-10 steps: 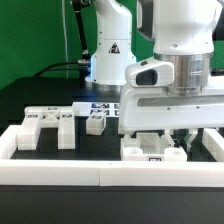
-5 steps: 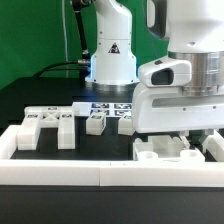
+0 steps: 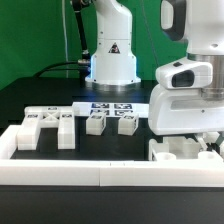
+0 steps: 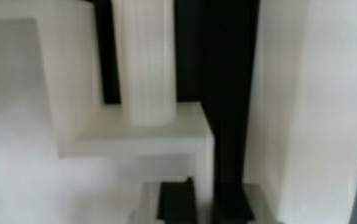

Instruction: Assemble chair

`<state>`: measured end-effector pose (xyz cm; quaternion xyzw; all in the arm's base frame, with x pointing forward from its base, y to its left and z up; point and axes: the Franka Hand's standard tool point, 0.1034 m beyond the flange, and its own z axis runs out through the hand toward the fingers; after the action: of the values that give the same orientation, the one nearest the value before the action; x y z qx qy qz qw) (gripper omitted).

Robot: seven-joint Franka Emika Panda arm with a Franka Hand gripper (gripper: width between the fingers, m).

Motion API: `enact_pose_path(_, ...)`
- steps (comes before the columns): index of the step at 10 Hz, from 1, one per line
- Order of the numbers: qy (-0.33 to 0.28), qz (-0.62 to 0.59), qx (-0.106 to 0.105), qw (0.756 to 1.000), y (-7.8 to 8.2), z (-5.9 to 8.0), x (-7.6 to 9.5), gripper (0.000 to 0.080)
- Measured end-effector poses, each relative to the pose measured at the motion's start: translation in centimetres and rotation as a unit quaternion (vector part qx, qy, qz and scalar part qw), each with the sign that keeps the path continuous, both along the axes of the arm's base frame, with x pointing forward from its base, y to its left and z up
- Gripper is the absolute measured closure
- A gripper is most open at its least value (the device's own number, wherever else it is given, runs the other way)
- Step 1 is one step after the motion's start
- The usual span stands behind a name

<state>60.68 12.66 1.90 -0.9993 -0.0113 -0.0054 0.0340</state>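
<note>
claw point(image 3: 203, 138) closed, grip unclear | chair part point(image 3: 185, 152) at 4 o'clock on table point(image 3: 110, 150), beneath claw | likely light, rigid, slick plastic | pinch a thin upright wall

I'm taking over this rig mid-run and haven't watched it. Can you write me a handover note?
End effector: shut, low at the front piece on the exterior view's right; a grip can't be confirmed.
Parts: slotted piece at the exterior view's left; a small block and a second block mid-table, all apart.
Done: no joined parts visible.
Left: seemingly the whole chair assembly.
</note>
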Motion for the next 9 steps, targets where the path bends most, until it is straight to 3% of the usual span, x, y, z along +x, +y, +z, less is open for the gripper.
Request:
enact_pose_path(3, 0.002, -0.002, 0.000, 1.000, 0.0, 0.0, 0.0, 0.0765)
enact_pose_path(4, 0.002, -0.004, -0.002, 1.000, -0.4, 0.0, 0.0, 0.0672)
enact_pose_path(5, 0.004, -0.007, -0.005, 1.000, -0.9, 0.1, 0.0, 0.0672)
enact_pose_path(7, 0.011, -0.014, -0.010, 1.000, -1.8, 0.5, 0.0, 0.0354)
enact_pose_path(8, 0.013, -0.016, -0.014, 1.000, -2.4, 1.0, 0.0, 0.0354)
enact_pose_path(9, 0.011, -0.015, -0.013, 1.000, -2.6, 1.8, 0.1, 0.0202)
